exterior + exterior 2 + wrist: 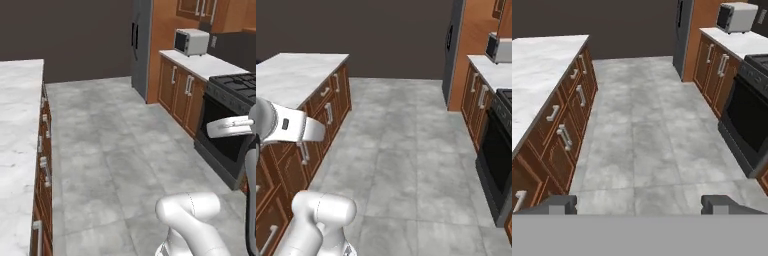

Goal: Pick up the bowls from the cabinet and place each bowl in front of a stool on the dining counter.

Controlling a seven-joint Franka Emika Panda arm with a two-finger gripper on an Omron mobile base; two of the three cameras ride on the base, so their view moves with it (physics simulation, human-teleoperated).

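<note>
No bowl is in sight, so the step in hand, I judge, is still getting to the wall cabinet [200,7] above the far worktop: drive along the grey floor [406,150] between the dining counter [17,125] and the stove [235,110], and keep the arm tucked clear of both. The bowls are presumably behind those upper doors (not visible from here). The gripper [640,204] points down the aisle, tilted well toward the floor, its fingers [557,204] spread wide and empty, upper arm folded over the base
</note>
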